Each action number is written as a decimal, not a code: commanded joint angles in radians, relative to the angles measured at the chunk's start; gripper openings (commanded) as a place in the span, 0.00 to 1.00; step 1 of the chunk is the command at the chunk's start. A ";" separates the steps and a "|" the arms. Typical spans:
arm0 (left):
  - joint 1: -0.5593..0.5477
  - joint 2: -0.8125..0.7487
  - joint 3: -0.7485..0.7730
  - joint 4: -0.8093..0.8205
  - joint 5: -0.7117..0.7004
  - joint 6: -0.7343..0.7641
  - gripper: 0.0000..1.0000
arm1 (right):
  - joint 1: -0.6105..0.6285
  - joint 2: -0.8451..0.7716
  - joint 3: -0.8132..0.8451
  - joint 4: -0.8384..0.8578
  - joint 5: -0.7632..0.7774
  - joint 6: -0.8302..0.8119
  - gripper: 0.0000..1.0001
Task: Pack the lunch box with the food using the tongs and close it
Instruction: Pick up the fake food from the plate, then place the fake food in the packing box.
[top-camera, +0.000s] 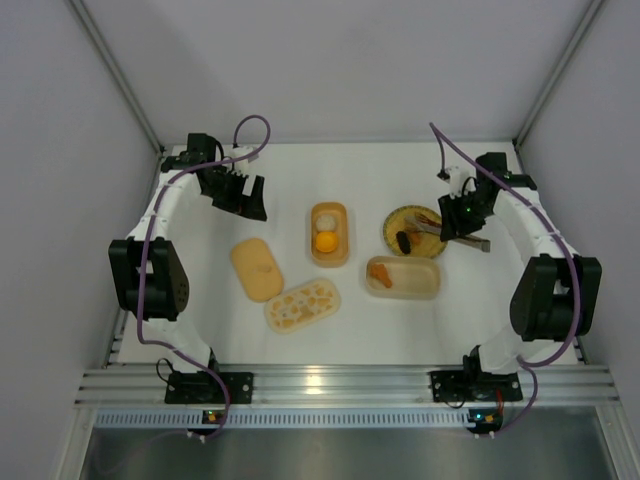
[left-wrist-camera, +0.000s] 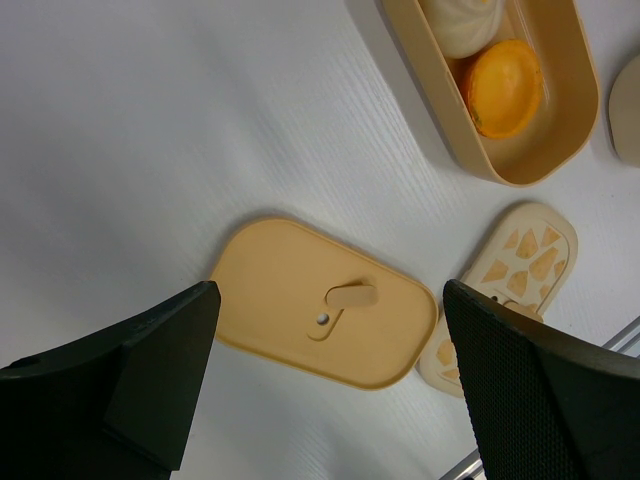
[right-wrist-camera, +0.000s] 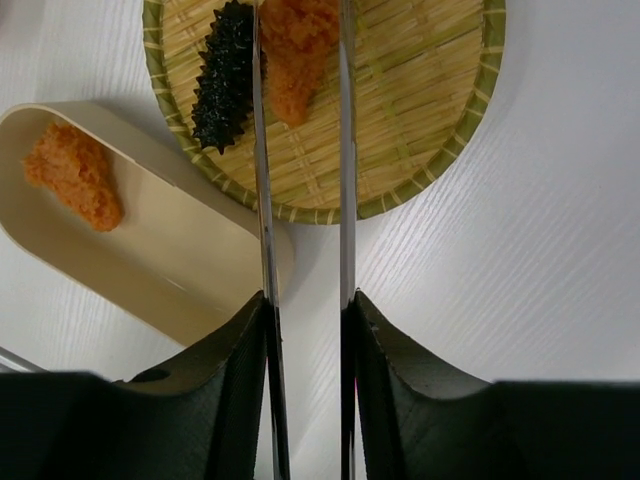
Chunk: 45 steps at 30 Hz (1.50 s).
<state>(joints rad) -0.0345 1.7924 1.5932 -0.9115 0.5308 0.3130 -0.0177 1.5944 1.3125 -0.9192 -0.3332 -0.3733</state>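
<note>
Top view: whitish ball (top-camera: 325, 218), yellow-orange ball (top-camera: 325, 242) and one orange chunk (top-camera: 380, 273) sit in the lunch box trays (top-camera: 329, 263); both lids (top-camera: 256, 268) lie off. Left wrist: left claw (left-wrist-camera: 330, 295) hangs released above the plain lid (left-wrist-camera: 270, 300). Right wrist: right claw (right-wrist-camera: 305, 320) grasps the tongs (right-wrist-camera: 262, 200), flanking a second orange chunk (right-wrist-camera: 298, 50) beside the dark piece (right-wrist-camera: 225, 75) on the plate (right-wrist-camera: 478, 105), both unpacked.

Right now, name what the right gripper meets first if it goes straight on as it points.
Probably the orange piece on the woven plate, between the tongs the right gripper holds; depth unclear.

On the white table (top-camera: 370, 180) you find the centre tray (top-camera: 329, 262), the right tray (top-camera: 415, 282), a plain lid (top-camera: 256, 268) and a patterned lid (top-camera: 302, 305) at lower centre, and a woven plate (top-camera: 392, 226) at right.
</note>
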 joint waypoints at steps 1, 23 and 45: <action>0.002 -0.002 0.027 0.005 0.021 0.014 0.98 | -0.010 -0.023 -0.002 0.020 -0.018 -0.015 0.29; 0.002 0.007 0.033 0.002 0.035 0.017 0.98 | -0.071 -0.217 0.073 -0.174 -0.210 -0.136 0.09; 0.002 0.005 0.013 0.005 0.040 -0.017 0.98 | 0.105 -0.447 -0.246 -0.176 -0.188 -0.187 0.11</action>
<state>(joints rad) -0.0345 1.7927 1.5929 -0.9112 0.5388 0.2981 0.0658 1.1763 1.0931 -1.1397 -0.5247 -0.5644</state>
